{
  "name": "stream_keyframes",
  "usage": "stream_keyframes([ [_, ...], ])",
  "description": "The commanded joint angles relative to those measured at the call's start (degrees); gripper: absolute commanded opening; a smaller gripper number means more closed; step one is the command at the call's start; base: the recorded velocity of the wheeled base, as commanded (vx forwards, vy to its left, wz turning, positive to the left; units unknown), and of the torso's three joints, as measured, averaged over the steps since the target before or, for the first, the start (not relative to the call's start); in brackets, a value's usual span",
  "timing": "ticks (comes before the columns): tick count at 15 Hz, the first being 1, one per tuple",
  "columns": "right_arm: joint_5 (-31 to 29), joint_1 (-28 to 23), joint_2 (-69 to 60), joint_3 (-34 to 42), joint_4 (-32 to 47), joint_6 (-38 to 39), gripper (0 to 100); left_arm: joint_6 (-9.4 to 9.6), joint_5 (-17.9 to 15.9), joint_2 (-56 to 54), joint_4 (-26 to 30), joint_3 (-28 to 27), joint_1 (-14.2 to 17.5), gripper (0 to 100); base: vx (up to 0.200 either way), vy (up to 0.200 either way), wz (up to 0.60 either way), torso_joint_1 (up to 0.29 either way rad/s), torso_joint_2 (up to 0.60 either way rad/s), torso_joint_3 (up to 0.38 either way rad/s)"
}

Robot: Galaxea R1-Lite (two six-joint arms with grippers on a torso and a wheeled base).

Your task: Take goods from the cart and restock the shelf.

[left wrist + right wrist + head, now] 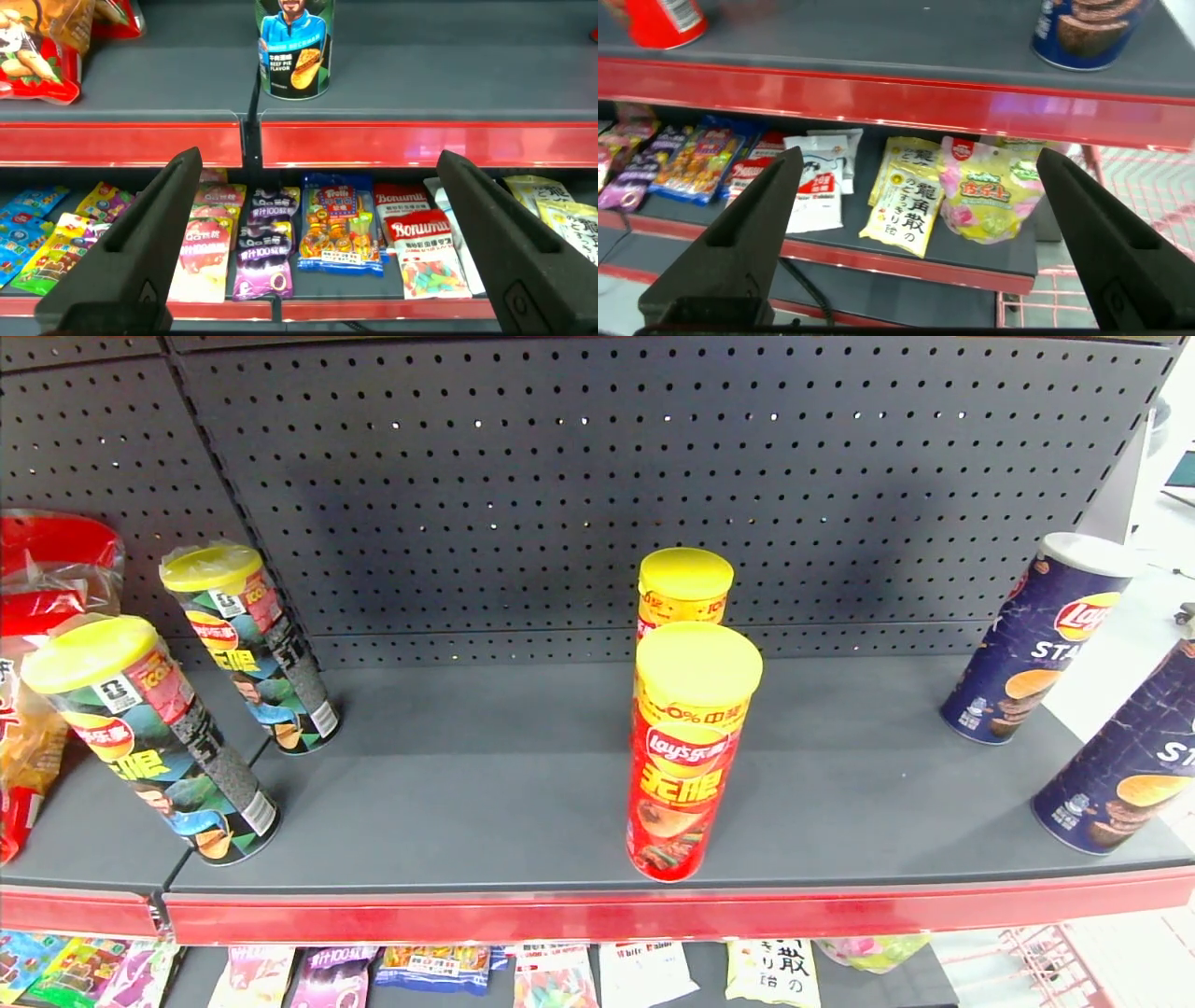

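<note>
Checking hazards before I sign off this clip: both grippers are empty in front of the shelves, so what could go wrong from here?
1. The left gripper and right gripper, both open, face the lower shelf. If raised, they might catch the red shelf edge.
2. The red can stands tall near that edge and could tip if nudged.
3. The blue can by the shelf's right end might get knocked off.

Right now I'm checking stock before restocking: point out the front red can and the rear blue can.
front red can [686,770], head view, label middle.
rear blue can [1034,649], head view, side middle.
</note>
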Motion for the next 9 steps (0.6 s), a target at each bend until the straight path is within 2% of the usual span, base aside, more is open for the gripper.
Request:
stream_keyframes([
  [1, -0.2, -1.4, -0.1, 0.0, 0.0, 0.3, 100, -0.02, 0.0, 0.1, 0.0, 0.0, 0.0, 100, 0.000, 0.000, 0.00, 0.000, 0.00, 0.000],
  [9, -0.2, -1.7, -0.1, 0.0, 0.0, 0.3, 100, -0.02, 0.0, 0.1, 0.0, 0.0, 0.0, 100, 0.000, 0.000, 0.00, 0.000, 0.00, 0.000],
])
